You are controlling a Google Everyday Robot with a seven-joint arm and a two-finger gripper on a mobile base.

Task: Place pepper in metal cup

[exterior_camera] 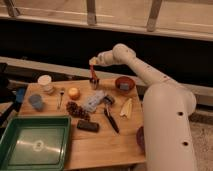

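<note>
My gripper (93, 62) is at the back of the wooden table (100, 145), at the end of the white arm that reaches in from the right. It is shut on a long red pepper (93, 73), which hangs straight down from it. The small metal cup (94, 84) stands upright directly under the gripper. The pepper's lower end is at or just inside the cup's mouth; I cannot tell whether it touches the cup.
A brown bowl (124, 83) is right of the cup; an orange (74, 93), fork (60, 97) and white cup (45, 82) are left. In front lie a grey package (93, 101), pine cone (76, 110), black brush (111, 120) and green tray (34, 142).
</note>
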